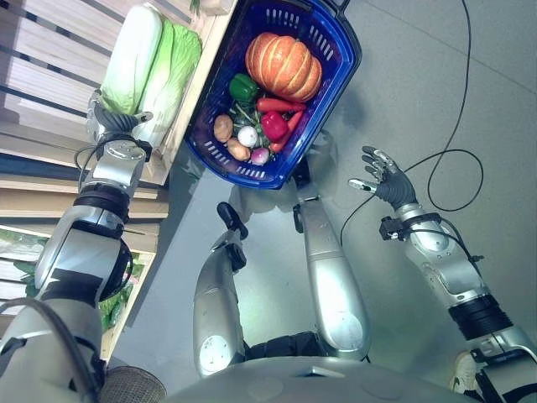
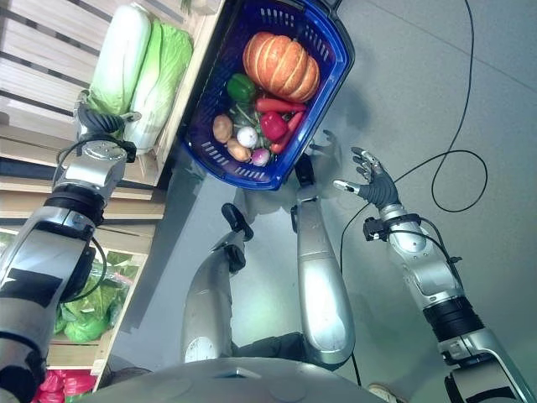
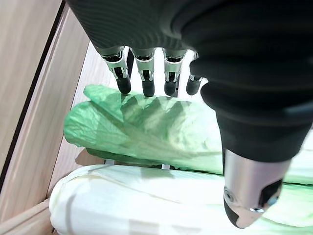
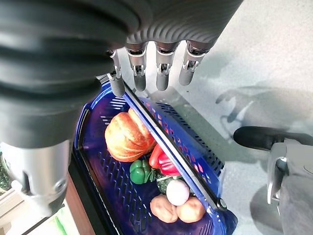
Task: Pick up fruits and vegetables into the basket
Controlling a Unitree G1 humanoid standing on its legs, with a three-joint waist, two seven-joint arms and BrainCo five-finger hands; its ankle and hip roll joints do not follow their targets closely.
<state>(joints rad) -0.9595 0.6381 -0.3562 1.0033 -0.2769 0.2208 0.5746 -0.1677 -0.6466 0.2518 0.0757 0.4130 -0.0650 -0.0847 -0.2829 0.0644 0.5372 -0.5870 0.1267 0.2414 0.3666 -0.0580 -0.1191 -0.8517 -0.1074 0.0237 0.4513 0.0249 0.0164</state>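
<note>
A blue plastic basket (image 1: 331, 63) w/ slotted walls is seen at upper centre of the left eye view, set on the grey floor (image 1: 419, 92) beside a slatted wooden shelf (image 1: 50, 59). Inside are held 1 ribbed orange pumpkin (image 1: 283, 65), 1 glossy green pepper (image 1: 243, 87), 1 red pepper (image 1: 273, 125), 2 long red chillies (image 1: 281, 105), 2 brown potatoes (image 1: 223, 128), and 1 round white onion (image 1: 247, 136); a further reddish bulb at the near end can't be told apart.

On the shelf, upper left, 2 long cabbages are laid side by side, touching: 1 pale, smooth (image 1: 132, 57), 1 w/ crinkled green leaves (image 1: 172, 75).

The left hand (image 1: 113, 122) is placed at the near end of the cabbages; in the left wrist view its fingers (image 3: 146, 81) are held straight, loose, tips at the green leaf, nothing gripped.

The right hand (image 1: 382, 178) is held over the floor, right of centre, well apart from the basket, fingers spread & relaxed, nothing held.
</note>
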